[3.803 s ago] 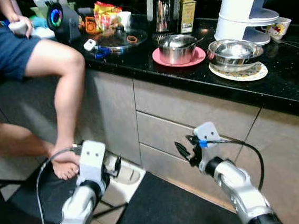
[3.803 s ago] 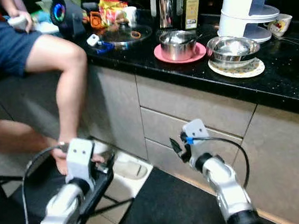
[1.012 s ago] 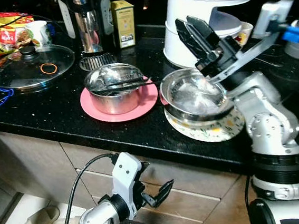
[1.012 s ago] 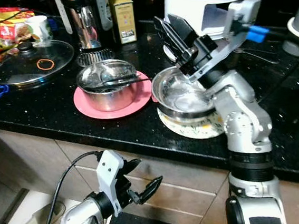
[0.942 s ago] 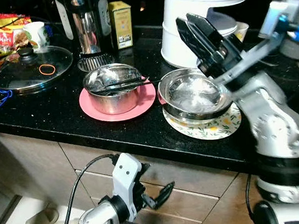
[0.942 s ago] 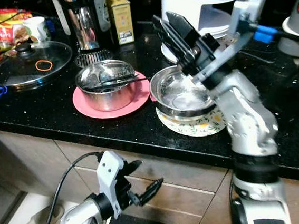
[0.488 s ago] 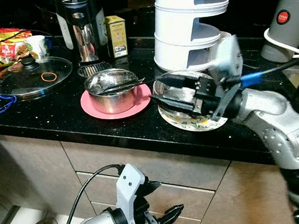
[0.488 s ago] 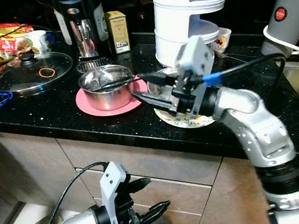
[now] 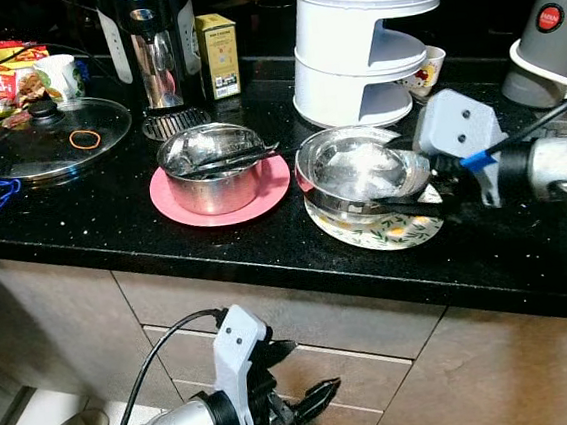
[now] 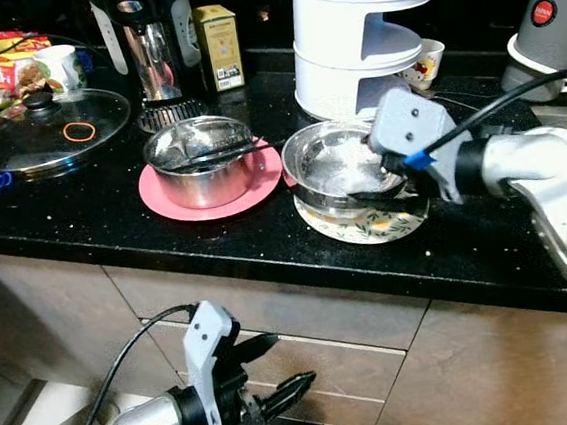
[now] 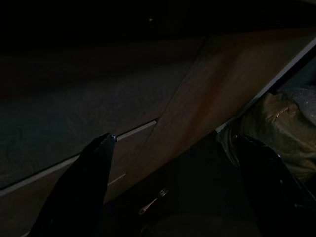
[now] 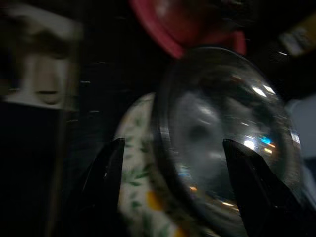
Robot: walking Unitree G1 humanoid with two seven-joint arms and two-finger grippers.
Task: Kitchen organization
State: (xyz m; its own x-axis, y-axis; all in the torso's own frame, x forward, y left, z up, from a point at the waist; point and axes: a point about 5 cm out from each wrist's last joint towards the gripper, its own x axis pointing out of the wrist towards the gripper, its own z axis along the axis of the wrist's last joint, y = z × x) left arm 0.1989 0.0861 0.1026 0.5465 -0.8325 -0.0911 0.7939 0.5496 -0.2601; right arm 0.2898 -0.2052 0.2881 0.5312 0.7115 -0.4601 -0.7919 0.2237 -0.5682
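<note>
From our left eye we see the black counter [image 9: 114,224] with lots of kitchen things on it; our right gripper [image 9: 402,186] reaches in from the side to the shiny steel bowl [image 9: 360,170], which sits on a flowery plate [image 9: 381,231] just in front of the white tiered stand [image 9: 363,44]; one black finger lies low along the near side of the bowl and the other sits up by its rim, so the claw is open around the bowl's edge and has not squeezed anything yet; beside it a small steel pot [image 9: 209,169] with tongs across it sits on a pink plate [image 9: 271,189]; our left gripper [image 9: 301,397] hangs low by the drawers, open and holding nothing.

From our right eye it looks the same; a glass lid [image 10: 39,121] rests far off near the snack packets.

From our left wrist it is very dark; two black fingers stand wide apart with cabinet fronts, dark floor and a fork between them.

From our right wrist, a bit blurry, the bowl's rim sits between our two spread fingers, with the flowery plate under it.

We think things could go wrong here; the bowl is smooth and could slip if we pinch only its thin rim; lifting it crooked might drag the plate along, or bump the pink plate next door.
</note>
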